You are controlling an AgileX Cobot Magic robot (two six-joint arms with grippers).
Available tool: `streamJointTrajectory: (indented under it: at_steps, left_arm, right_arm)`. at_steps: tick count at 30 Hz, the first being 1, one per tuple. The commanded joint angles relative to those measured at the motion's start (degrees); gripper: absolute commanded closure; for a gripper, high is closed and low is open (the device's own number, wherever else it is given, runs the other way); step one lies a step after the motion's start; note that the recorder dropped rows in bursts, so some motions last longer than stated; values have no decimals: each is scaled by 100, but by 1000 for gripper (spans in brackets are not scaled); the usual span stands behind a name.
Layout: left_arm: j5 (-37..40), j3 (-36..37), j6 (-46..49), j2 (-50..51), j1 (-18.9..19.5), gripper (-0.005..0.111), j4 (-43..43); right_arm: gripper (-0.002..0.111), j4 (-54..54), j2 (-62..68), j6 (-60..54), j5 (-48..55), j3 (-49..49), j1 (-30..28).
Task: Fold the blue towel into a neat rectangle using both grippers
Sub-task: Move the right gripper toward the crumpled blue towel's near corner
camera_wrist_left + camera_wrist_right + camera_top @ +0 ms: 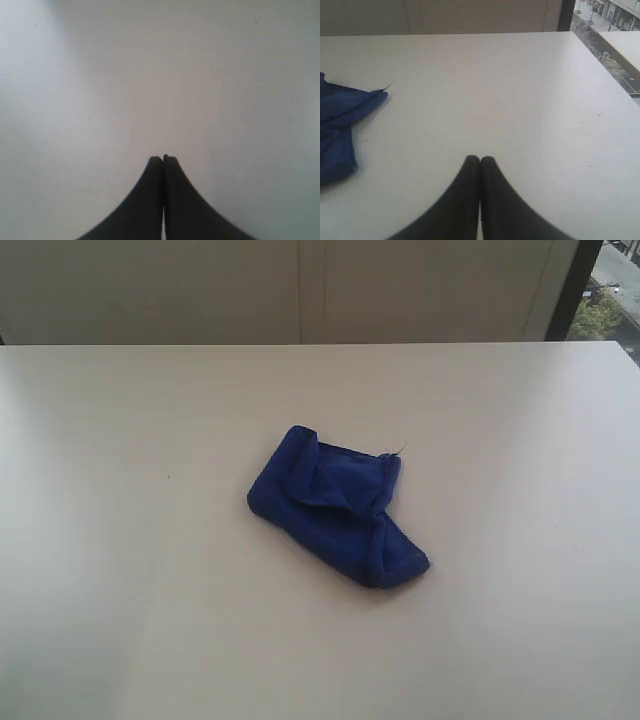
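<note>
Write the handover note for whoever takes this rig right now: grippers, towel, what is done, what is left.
Left gripper: shut, empty, over bare table; no towel in its wrist view.
Right gripper: shut, empty, above the table; the towel shows at the edge of its wrist view, apart from it.
Blue towel: near the middle of the table, bunched and creased, with a loose thread sticking out at one corner. Neither gripper touches it.
Done: no neat fold to be seen.
Left: grasp it with both grippers, spread it flat, then fold it into a neat rectangle.
</note>
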Motion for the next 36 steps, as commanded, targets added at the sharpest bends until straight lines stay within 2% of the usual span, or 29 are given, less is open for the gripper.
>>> streamJointTrajectory:
  at_steps: [1,7,13,16,21,25,27,29,32,34,36]
  left_arm:
    - [-14,48,0,-24,1,107,0]
    - [-14,48,0,-24,1,107,0]
    - [-14,48,0,-24,1,107,0]
    - [-14,48,0,-24,1,107,0]
    - [-14,48,0,-24,1,107,0]
    - [-14,48,0,-24,1,107,0]
    - [-14,48,0,-24,1,107,0]
    - [-14,48,0,-24,1,107,0]
    - [-14,48,0,-24,1,107,0]
    - [-14,48,0,-24,1,107,0]
    - [-14,48,0,-24,1,107,0]
  right_arm:
    - [108,0,-33,-25,-177,41,-41]
    - [108,0,-33,-25,-1149,41,-41]
    - [108,0,-33,-25,-3361,41,-41]
    - [108,0,-33,-25,-4148,41,-41]
    - [108,0,-33,-25,-4845,41,-41]
    - [108,0,-33,-127,-4972,41,-41]
    - [108,64,-33,-359,-4853,41,-41]
    - [108,175,-33,-299,-4234,-147,-41]
    - [108,462,182,-231,-2470,-1115,-41]
    - [108,787,784,283,-998,-2009,-41]
    - [108,756,1673,328,239,-2998,-41]
